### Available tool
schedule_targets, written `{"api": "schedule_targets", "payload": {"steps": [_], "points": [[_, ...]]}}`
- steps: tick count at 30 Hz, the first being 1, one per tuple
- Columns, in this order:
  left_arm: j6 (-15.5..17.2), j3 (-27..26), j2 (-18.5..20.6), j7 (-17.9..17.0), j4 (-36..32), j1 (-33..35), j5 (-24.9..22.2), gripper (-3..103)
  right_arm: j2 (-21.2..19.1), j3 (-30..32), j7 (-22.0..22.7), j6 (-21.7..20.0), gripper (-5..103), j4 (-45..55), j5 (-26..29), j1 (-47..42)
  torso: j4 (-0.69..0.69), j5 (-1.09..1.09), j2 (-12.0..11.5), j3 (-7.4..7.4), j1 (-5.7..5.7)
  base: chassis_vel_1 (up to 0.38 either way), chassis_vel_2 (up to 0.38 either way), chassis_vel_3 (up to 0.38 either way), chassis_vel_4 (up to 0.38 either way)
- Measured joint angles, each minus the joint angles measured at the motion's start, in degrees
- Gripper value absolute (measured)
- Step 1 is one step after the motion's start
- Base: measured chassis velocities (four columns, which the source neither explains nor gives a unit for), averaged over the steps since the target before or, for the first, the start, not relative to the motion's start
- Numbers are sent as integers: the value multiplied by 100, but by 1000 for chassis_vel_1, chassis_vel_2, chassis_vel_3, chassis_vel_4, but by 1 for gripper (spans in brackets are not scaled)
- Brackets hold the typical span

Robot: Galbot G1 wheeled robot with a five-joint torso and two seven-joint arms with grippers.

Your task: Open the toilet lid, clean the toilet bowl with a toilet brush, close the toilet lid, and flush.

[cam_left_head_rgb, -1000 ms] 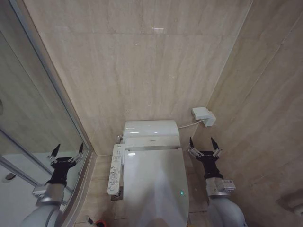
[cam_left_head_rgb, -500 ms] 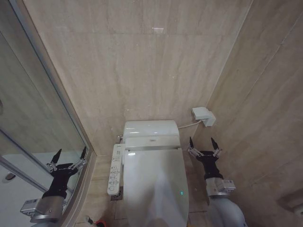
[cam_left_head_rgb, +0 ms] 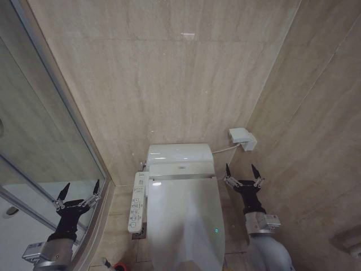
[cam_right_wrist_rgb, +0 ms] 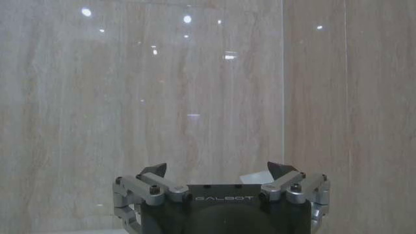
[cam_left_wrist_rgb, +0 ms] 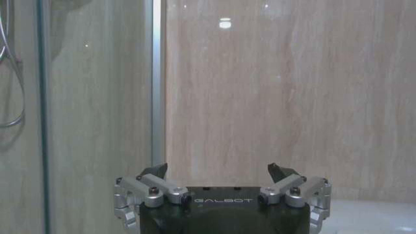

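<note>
The toilet lid point(cam_left_head_rgb: 183, 220) lies shut over the toilet, a glossy white oval below the tank point(cam_left_head_rgb: 179, 153). It hides the toilet bowl. At the lower edge of the head view, left of the toilet, a red cup point(cam_left_head_rgb: 119, 267) shows with the end of the toilet brush point(cam_left_head_rgb: 105, 262) beside it. My left gripper point(cam_left_head_rgb: 78, 192) hangs open beside the shower glass, left of the toilet. My right gripper point(cam_left_head_rgb: 241, 174) is held open to the right of the tank. In the wrist views both the left gripper point(cam_left_wrist_rgb: 217, 171) and the right gripper point(cam_right_wrist_rgb: 217, 169) are empty and face the wall.
A long white control panel point(cam_left_head_rgb: 137, 202) runs along the toilet's left side. The shower's glass screen point(cam_left_head_rgb: 51, 141) stands close on the left. A white box point(cam_left_head_rgb: 242, 138) with a cable sits on the tiled wall at the right. Walls hem in both sides.
My left arm has drawn slightly left, towards the shower glass. The right arm and the toilet lid have not moved.
</note>
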Motion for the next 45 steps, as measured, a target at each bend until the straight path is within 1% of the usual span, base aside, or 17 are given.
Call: {"api": "schedule_targets", "payload": {"steps": [6,10,16,18,22,32,45], "points": [[-245,-67,147,129,286,-24,-7,100,0,0,0,0,100,0,0,0,0,0,0,0,0,0,0,0,0],[-346,3,236,93,419,-118,-4,100,0,0,0,0,100,0,0,0,0,0,0,0,0,0,0,0,0],[-251,251,213,35,449,-398,106,100,0,0,0,0,100,0,0,0,-1,0,0,0,0,0,0,0,0],[-209,473,141,-3,424,-513,261,100,0,0,0,0,100,0,0,0,-1,0,0,0,0,0,0,0,0],[-204,654,68,-14,397,-523,421,100,0,0,0,0,100,0,0,0,0,0,0,0,0,0,0,0,0],[-198,750,-61,-81,323,-487,429,100,0,0,0,0,100,0,0,0,0,1,0,0,0,0,0,0,0],[-254,698,10,-46,254,-367,425,100,0,0,0,0,100,0,0,0,0,0,0,0,0,0,0,0,0]]}}
